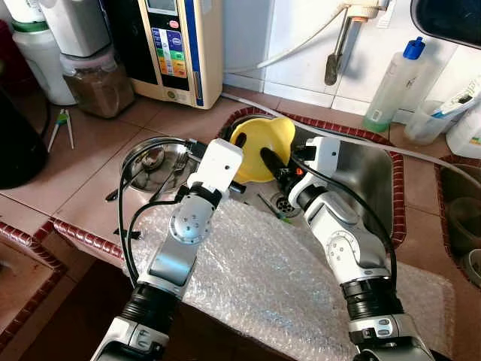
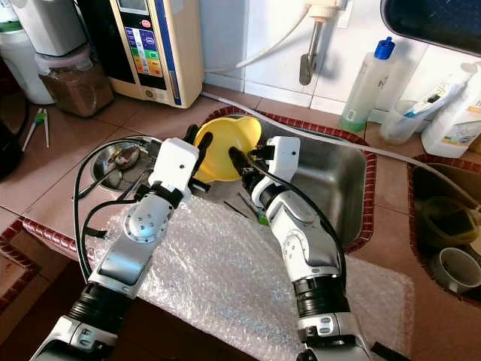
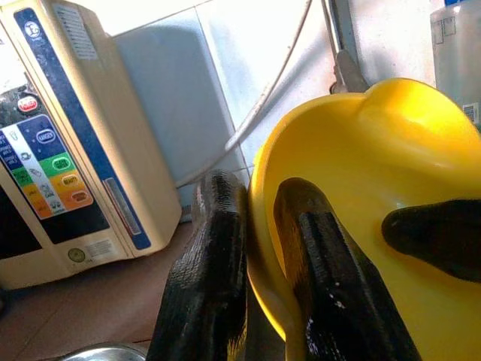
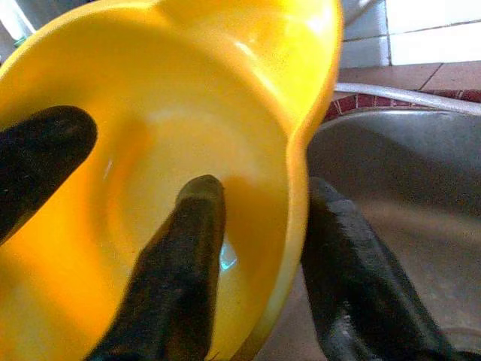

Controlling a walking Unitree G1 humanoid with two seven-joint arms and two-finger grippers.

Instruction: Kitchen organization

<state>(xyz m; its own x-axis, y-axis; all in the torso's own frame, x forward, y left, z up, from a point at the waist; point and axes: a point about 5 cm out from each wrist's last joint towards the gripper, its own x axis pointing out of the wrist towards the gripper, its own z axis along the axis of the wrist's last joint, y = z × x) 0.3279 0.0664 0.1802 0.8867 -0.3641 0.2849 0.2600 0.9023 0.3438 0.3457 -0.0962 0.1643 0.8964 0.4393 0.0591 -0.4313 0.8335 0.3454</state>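
Note:
A yellow plastic bowl (image 1: 264, 134) hangs tilted over the left end of the steel sink (image 1: 361, 177). My left gripper (image 3: 263, 282) is shut on the bowl's left rim, one finger (image 3: 210, 271) outside and one inside. My right gripper (image 4: 289, 248) is open around the opposite rim, with a finger (image 4: 180, 263) inside the bowl (image 4: 188, 98) and the other outside, over the sink. In the head views the two grippers (image 2: 198, 141) (image 2: 242, 162) face each other across the bowl (image 2: 225, 143).
A metal bowl with cutlery (image 1: 154, 162) sits on the tiled counter left of the sink. Bubble wrap (image 1: 255, 278) covers the counter's front edge. A water machine (image 1: 176, 45), a jar (image 1: 98, 83), a faucet (image 1: 334, 60) and a soap bottle (image 1: 394, 83) line the back. A second basin (image 2: 451, 248) holds cups.

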